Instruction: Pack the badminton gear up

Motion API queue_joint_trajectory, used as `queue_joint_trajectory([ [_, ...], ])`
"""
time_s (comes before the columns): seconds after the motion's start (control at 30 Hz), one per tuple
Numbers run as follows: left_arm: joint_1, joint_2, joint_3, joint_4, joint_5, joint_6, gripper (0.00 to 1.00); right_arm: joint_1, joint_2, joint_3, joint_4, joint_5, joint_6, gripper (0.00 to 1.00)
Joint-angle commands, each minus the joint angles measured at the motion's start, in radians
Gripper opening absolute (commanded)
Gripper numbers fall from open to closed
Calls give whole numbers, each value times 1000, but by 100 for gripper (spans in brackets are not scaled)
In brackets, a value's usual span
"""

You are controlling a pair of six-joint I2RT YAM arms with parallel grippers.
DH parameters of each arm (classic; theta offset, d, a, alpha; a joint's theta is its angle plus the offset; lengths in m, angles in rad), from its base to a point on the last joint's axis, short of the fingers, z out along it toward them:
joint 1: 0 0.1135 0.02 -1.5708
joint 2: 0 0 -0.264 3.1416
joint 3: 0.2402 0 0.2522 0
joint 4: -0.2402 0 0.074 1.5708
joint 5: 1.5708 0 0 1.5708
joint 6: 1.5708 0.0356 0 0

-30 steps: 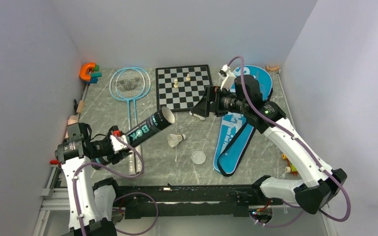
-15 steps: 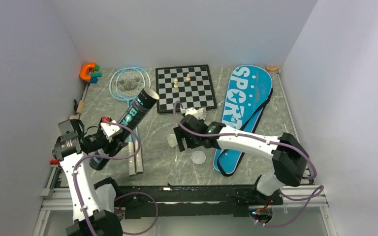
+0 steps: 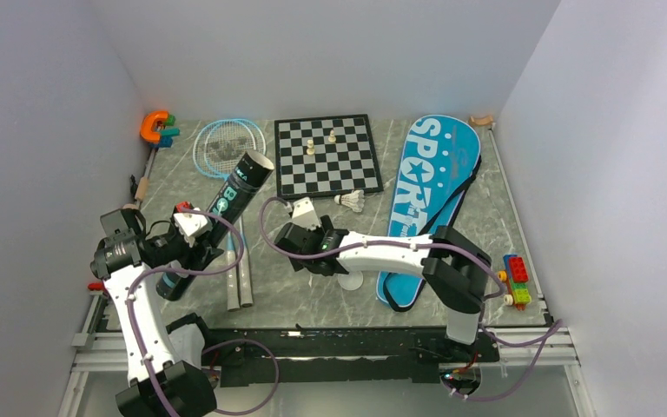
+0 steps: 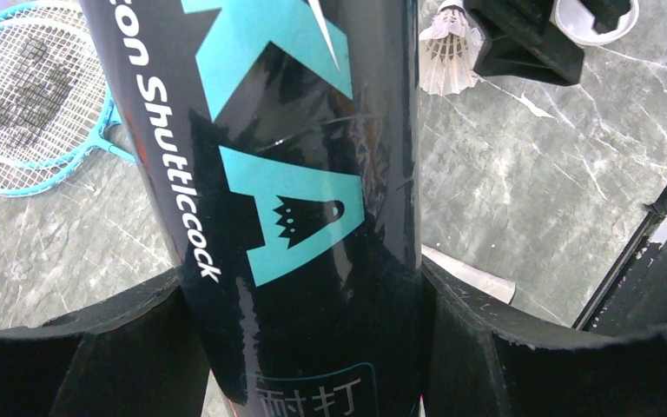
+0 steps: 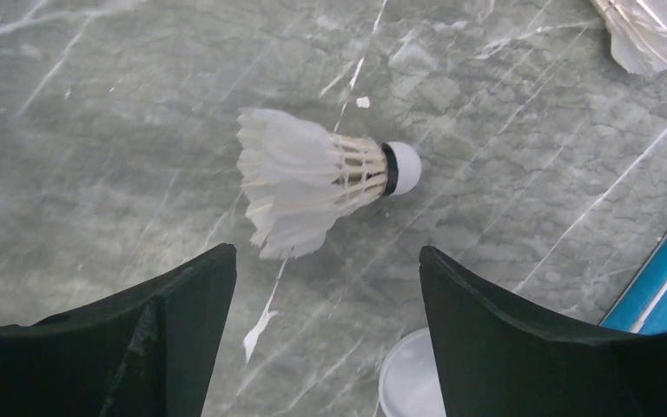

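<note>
Early stage, nothing packed as far as I can see. The left gripper (image 4: 304, 334) is clamped on a glossy black cylindrical tube with teal lettering (image 3: 231, 201), tilted off the table. Two light-blue strung rackets with white handles (image 3: 226, 146) lie loose beside it. In the middle, the right gripper (image 5: 323, 256) has its jaws wide, empty, straddling a white feather shuttlecock with a rounded tip (image 5: 321, 178). A second shuttlecock (image 3: 350, 201) lies by the chessboard (image 3: 326, 161); no third is visible. The flat blue racket-shaped "SPORT" bag (image 3: 421, 187) lies on the right, apparently unfilled.
</note>
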Motion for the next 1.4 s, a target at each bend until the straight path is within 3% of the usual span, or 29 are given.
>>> queue_joint_trajectory([
  [0.0, 5, -18, 0, 10, 56, 10, 27, 1, 44, 63, 28, 141, 1, 78],
  [0.27, 6, -43, -16, 6, 51, 10, 27, 0, 63, 56, 69, 187, 3, 54],
  [0.6, 5, -40, 11, -87, 66, 100, 28, -2, 23, 34, 41, 211, 17, 5],
  [0.73, 6, -24, 22, -157, 89, 211, 27, -24, -122, 23, -21, 177, 25, 0],
  [0.83, 6, -12, 30, -215, 92, 304, 27, -76, -306, -11, -60, 59, 43, 0],
  [1.07, 6, 70, 71, -464, 87, 645, 26, -350, -731, -81, -84, -488, 33, 0],
  [1.27, 3, 20, 36, -475, 78, 770, 27, -417, -777, 78, -142, -947, -19, 0],
  [1.37, -2, -12, 19, -474, 57, 824, 27, -422, -777, 113, -106, -1094, 1, 0],
])
